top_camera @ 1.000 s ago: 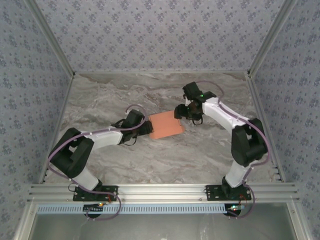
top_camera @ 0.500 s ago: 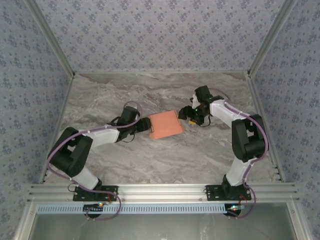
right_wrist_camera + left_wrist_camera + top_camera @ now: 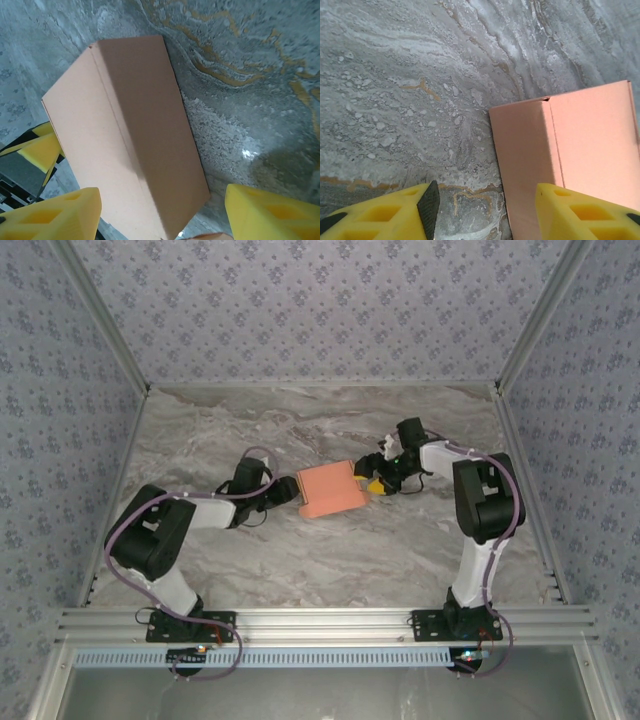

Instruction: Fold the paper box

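1. Squared up but fragile: the salmon paper box (image 3: 331,491) lies near the middle of the marbled tabletop (image 3: 250,430), pinched between neither arm. The likeliest upset is a dent or a skid. Thin card may buckle if a finger lands on a wall instead of a fold line, and a push from one side alone could send it sliding across the smooth stone.
2. The left tool (image 3: 289,492) sits low at the box's left end, its yellow fingers parted to a middling gap. The wrist view shows the box's near corner partly inside that gap, with one finger just beside the side panel; nothing is clamped.
3. The right tool (image 3: 373,483) faces it from the opposite end, jaws spread wide, with the box's end lying between the fingers and no contact visible on either side.
4. An off-centre squeeze from the left looks the greater hazard.
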Action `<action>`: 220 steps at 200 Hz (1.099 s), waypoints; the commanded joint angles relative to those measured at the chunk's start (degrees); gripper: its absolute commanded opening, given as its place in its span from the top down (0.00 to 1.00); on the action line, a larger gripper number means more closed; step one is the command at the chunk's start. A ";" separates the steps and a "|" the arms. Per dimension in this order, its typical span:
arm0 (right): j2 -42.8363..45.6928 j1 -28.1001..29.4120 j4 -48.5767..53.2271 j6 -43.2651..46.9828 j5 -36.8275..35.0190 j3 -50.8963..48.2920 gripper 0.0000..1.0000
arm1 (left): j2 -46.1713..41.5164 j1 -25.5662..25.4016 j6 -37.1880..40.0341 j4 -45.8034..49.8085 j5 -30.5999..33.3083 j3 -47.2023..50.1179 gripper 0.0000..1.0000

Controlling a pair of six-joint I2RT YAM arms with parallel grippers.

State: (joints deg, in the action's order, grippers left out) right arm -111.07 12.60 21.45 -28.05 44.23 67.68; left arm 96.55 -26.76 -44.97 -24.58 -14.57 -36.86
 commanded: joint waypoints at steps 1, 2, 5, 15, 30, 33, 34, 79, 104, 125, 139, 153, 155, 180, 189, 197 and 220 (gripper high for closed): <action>-2.33 -0.08 -1.87 -0.34 4.95 0.17 0.31 | 1.71 1.31 -0.45 1.40 -0.58 2.23 0.45; -2.45 -0.06 -1.95 -0.38 5.23 0.17 0.31 | 1.71 1.34 -0.41 1.43 -0.61 2.27 0.45; -2.85 0.03 -2.35 -0.59 5.85 0.17 0.31 | 1.71 1.43 -0.26 1.57 -0.68 2.23 0.45; -4.04 0.35 -3.56 -1.45 7.67 0.10 0.31 | 1.80 1.62 0.01 2.21 -0.62 2.15 0.45; -5.41 1.03 -4.97 -2.26 10.07 0.16 0.31 | 1.98 2.01 -0.23 1.95 -0.59 2.53 0.46; -5.59 1.08 -4.93 -2.27 10.21 0.17 0.31 | 1.90 2.13 -0.43 1.84 -0.58 2.68 0.46; -5.62 1.14 -4.93 -2.22 10.24 0.13 0.31 | 1.89 2.18 -0.45 1.78 -0.56 2.72 0.46; -5.30 1.59 -4.74 -2.31 10.10 0.14 0.31 | -2.06 2.54 -0.88 2.15 -8.86 -0.81 0.33; -4.87 1.59 -4.98 -2.44 10.48 0.11 0.31 | -4.04 1.15 1.28 7.92 -7.16 -4.59 0.31; -4.36 1.63 -5.51 -2.88 10.42 -0.31 0.31 | -2.53 0.82 2.66 10.81 -3.76 -5.96 0.34; -4.09 1.55 -5.75 -3.06 10.44 -0.52 0.31 | -0.32 0.84 2.62 9.74 -3.54 -5.77 0.37; -3.92 1.31 -5.55 -3.15 10.35 -0.51 0.31 | 1.60 0.84 2.14 8.76 -4.02 -5.38 0.42; -3.86 1.29 -5.48 -3.15 10.35 -0.51 0.32 | 1.75 0.84 2.09 8.63 -4.12 -5.34 0.43; -3.44 0.46 -5.03 -3.08 10.82 -0.77 0.31 | 2.86 0.84 1.84 7.02 -4.08 -3.67 0.46; -3.12 0.24 -4.65 -2.77 11.00 -0.86 0.32 | 3.06 0.88 2.15 6.90 -4.22 -3.24 0.47; -2.95 -0.04 -4.29 -2.47 11.29 -0.74 0.31 | 3.30 0.97 2.49 6.64 -4.49 -2.76 0.47; -2.88 -0.88 -4.08 -2.16 12.06 -0.96 0.31 | 2.62 2.34 0.81 0.65 -5.22 1.26 0.49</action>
State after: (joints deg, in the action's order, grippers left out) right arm -114.91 12.80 15.99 -30.63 54.11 67.64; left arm 98.37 -25.69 -44.05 -21.91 -19.79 -40.25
